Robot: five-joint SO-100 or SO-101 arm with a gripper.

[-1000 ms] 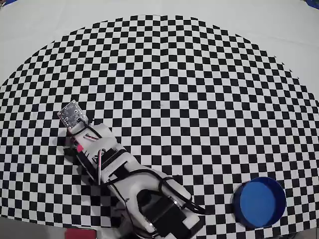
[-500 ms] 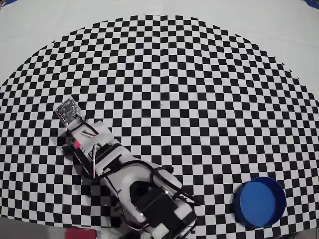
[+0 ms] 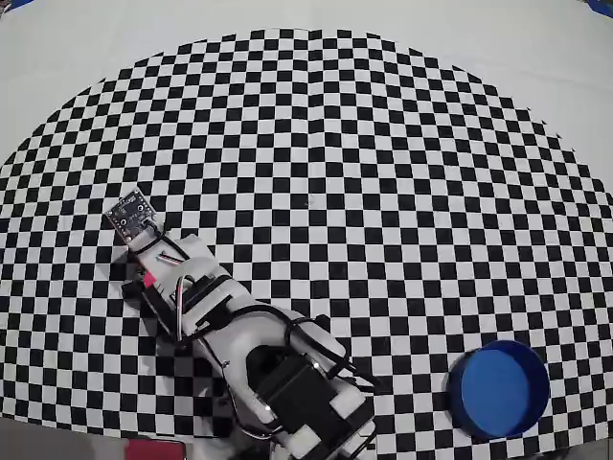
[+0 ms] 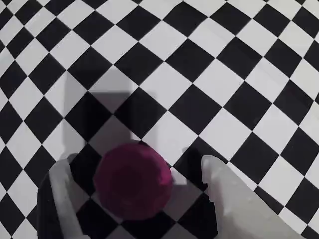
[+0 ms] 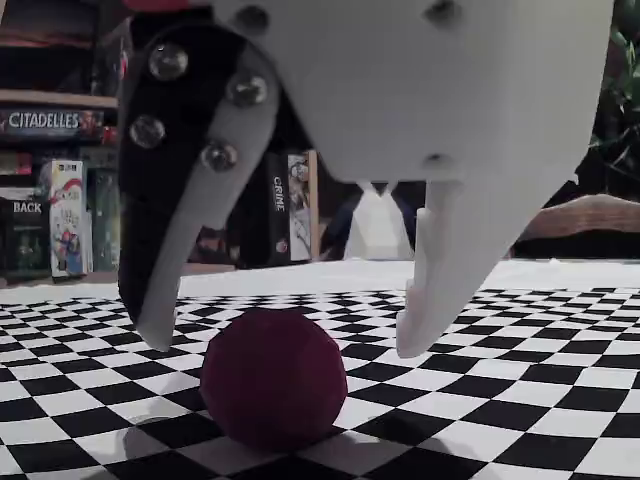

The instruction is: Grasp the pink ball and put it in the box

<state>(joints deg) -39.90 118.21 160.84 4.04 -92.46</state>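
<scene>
The mat [image 3: 383, 192] is a black-and-white checkerboard, laid on a plain pale grey-white table [image 3: 77, 38]. The ball [image 4: 132, 180] is a deep magenta-pink, darker and more purplish in the fixed view [image 5: 272, 376]. The box [image 3: 499, 387] is bright blue all over, its rim a shade darker than its inside. The arm [image 3: 259, 355] is mostly white with black parts and black cables, and a small pink-red patch shows near its wrist. The gripper [image 5: 285, 340] has one white finger and one black finger edged in white, with silver screws.
</scene>
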